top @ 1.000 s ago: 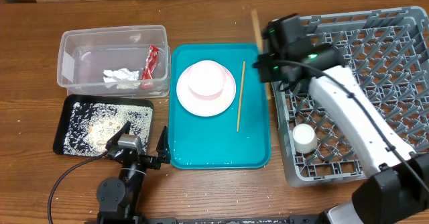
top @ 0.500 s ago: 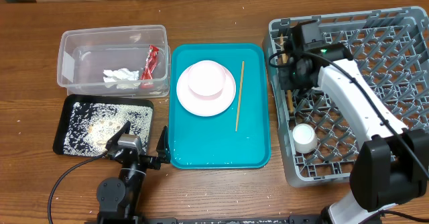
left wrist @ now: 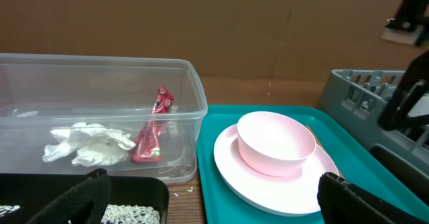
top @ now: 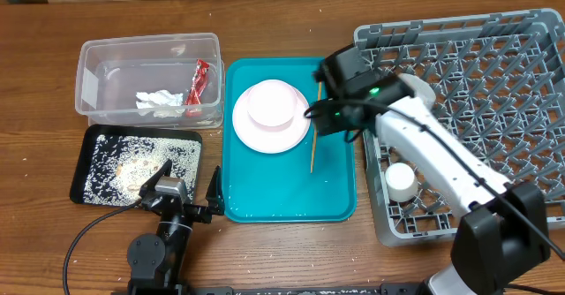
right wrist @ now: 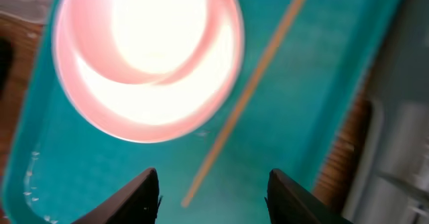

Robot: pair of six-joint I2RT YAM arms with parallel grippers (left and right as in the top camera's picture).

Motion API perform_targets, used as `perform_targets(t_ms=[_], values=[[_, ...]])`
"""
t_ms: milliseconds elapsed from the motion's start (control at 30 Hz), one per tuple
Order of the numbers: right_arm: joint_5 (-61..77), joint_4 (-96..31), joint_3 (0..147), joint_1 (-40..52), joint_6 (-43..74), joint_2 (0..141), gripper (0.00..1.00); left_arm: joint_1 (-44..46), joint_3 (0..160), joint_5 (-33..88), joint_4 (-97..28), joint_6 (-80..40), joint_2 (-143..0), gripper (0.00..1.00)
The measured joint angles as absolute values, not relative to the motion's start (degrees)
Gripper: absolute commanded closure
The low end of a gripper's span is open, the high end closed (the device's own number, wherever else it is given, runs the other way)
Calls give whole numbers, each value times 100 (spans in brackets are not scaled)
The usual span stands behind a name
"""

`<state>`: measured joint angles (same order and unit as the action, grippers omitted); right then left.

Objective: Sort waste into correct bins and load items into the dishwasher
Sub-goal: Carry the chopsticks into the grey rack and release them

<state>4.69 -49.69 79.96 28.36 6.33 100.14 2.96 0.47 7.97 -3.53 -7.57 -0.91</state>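
Note:
A wooden chopstick lies on the teal tray, right of the pink plate that carries a bowl. My right gripper hovers over the chopstick's middle, open. In the right wrist view the chopstick runs between the spread fingers without touching them. The grey dishwasher rack holds a white cup. The clear tub holds the red wrapper and the tissue. Crumbs cover the black tray. My left gripper rests open at the table's front.
The left wrist view shows the bowl on its plate, the tub to the left and the rack's corner to the right. A few stray crumbs lie on the wood between tub and teal tray.
My right arm has swung left from the rack's edge to above the teal tray, and its jaws have gone from shut to open. The left arm has not moved.

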Motion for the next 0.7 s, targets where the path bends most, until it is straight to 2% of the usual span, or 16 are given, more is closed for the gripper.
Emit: perform_targets(t_ms=[100, 300, 433, 567, 633, 700], values=[[423, -4659, 7826, 3055, 906, 10068, 48, 296, 47, 797, -353, -757, -91, 0], [178, -4362, 7664, 3083, 1457, 10805, 66, 296, 47, 797, -353, -757, -91, 0], [99, -4311, 7631, 3083, 1590, 11321, 71, 296, 47, 797, -353, -757, -91, 0], [62, -4268, 7644, 3083, 1553, 11509, 82, 294, 47, 797, -353, -757, -91, 0], [34, -4268, 7644, 3083, 1514, 11515, 94, 294, 47, 797, -353, -757, -91, 0], [-1, -4313, 7649, 3072, 1525, 11515, 96, 296, 47, 797, -353, -757, -91, 0]])
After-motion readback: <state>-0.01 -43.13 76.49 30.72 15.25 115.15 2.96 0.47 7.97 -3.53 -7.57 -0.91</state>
